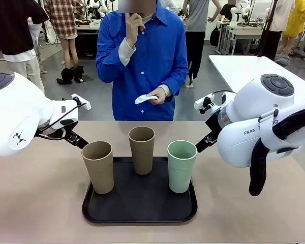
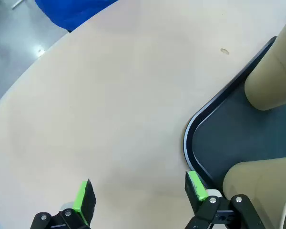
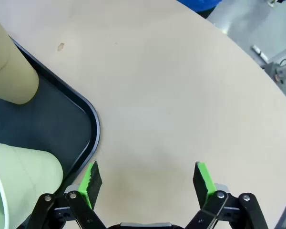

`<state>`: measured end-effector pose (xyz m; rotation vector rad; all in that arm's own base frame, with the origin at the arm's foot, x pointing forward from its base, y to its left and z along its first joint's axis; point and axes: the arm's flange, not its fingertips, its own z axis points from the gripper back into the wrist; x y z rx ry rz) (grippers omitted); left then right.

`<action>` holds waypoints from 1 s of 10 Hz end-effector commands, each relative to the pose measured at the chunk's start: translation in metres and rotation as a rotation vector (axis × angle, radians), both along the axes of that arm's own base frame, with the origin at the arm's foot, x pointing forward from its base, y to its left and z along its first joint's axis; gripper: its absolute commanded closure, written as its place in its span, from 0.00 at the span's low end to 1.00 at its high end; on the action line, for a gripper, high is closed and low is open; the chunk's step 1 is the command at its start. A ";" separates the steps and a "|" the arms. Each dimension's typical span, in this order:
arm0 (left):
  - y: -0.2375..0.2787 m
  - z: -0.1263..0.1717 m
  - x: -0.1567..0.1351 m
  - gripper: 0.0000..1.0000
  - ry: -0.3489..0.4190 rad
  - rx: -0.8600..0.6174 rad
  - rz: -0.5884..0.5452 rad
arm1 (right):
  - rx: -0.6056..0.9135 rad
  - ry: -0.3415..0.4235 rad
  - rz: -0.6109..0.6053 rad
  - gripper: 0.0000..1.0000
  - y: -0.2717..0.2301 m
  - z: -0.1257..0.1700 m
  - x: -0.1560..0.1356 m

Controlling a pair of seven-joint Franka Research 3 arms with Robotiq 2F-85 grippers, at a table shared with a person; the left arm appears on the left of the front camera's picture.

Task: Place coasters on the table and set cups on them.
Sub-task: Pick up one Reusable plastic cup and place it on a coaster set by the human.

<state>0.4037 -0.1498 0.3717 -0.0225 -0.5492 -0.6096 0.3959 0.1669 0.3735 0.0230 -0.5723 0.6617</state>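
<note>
Three cups stand on a black tray (image 1: 140, 216): a tan cup (image 1: 97, 165) at the left, a tan cup (image 1: 142, 148) at the back middle, and a mint green cup (image 1: 181, 165) at the right. Across the table (image 1: 35, 203), the person holds white coasters (image 1: 145, 98) in one hand, above the far edge. My left gripper (image 1: 74, 138) hovers open beside the left tan cup. In its wrist view the left gripper (image 2: 139, 191) is empty over bare table by the tray corner (image 2: 188, 138). My right gripper (image 1: 206, 141) hovers open beside the green cup, and the right gripper (image 3: 148, 179) is empty too.
A white rectangular table (image 1: 244, 68) stands behind at the right. Bare tabletop lies on both sides of the tray and between it and the person. Other people stand farther back in the room.
</note>
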 end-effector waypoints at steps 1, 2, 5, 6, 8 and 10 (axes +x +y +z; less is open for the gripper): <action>0.000 0.000 0.000 0.00 0.000 0.000 0.000 | 0.000 0.000 0.000 0.00 0.000 0.000 0.000; 0.000 0.000 0.000 0.00 0.000 0.000 0.000 | 0.000 0.000 0.000 0.00 0.000 0.000 0.000; 0.000 0.000 0.000 0.00 0.000 0.000 0.000 | 0.000 0.000 0.000 0.00 0.000 0.000 0.000; 0.000 0.000 0.000 0.00 0.000 0.000 0.000 | 0.000 0.000 0.000 0.00 0.000 0.000 0.000; 0.000 0.000 0.000 0.00 0.000 0.000 0.000 | 0.000 0.000 0.000 0.00 0.000 0.000 0.000; 0.000 0.000 0.000 0.00 0.000 0.000 0.000 | 0.000 0.000 0.000 0.00 0.000 0.000 0.000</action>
